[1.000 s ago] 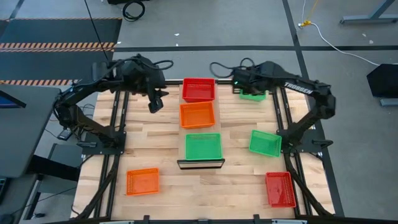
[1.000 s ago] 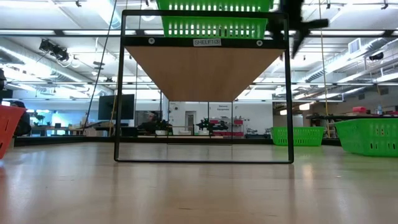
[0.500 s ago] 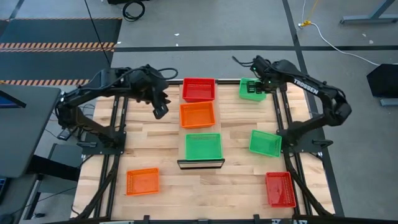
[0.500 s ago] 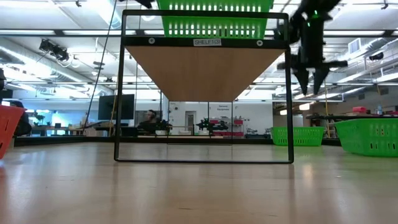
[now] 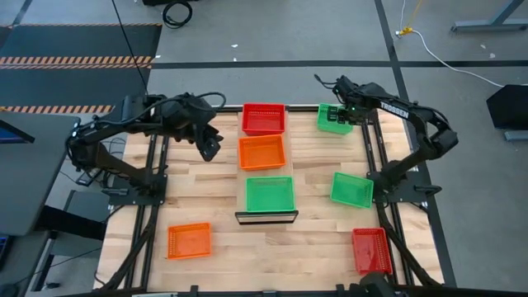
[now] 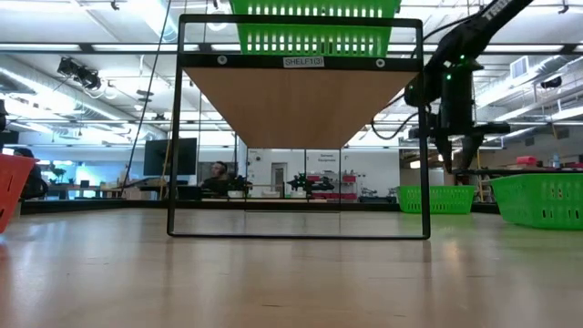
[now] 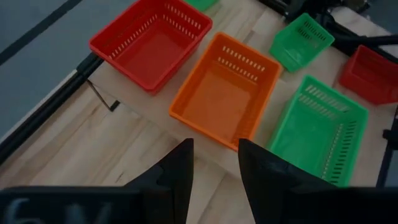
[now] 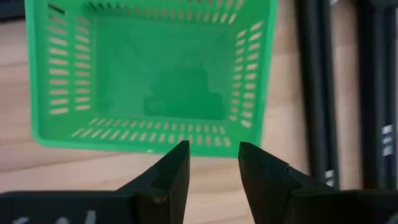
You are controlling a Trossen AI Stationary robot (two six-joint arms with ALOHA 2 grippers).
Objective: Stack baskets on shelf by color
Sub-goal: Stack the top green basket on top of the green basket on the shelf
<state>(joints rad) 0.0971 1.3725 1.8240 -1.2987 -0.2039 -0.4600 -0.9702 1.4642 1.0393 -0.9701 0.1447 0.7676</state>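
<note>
On the raised shelf (image 5: 266, 217) in the middle of the table stand a red basket (image 5: 264, 118), an orange basket (image 5: 261, 152) and a green basket (image 5: 270, 194) in a row. My right gripper (image 8: 214, 163) hangs open, pointing down, just above the rim of another green basket (image 8: 155, 74) at the table's far right (image 5: 334, 117); the low view shows my right gripper (image 6: 458, 166) clear of it. My left gripper (image 7: 214, 168) is open in the air left of the shelf (image 5: 210, 148), facing the orange basket (image 7: 225, 93).
Loose on the tabletop lie a green basket (image 5: 352, 189) at the right, a red basket (image 5: 371, 250) near the right front corner and an orange basket (image 5: 189, 241) at the left front. Dark frame rails (image 5: 153, 177) run along both sides.
My right gripper has swung toward the table's far right corner and come down over the green basket there, staying open. My left gripper has rolled its wrist and edged a little toward the near edge beside the shelf. No basket has moved.
</note>
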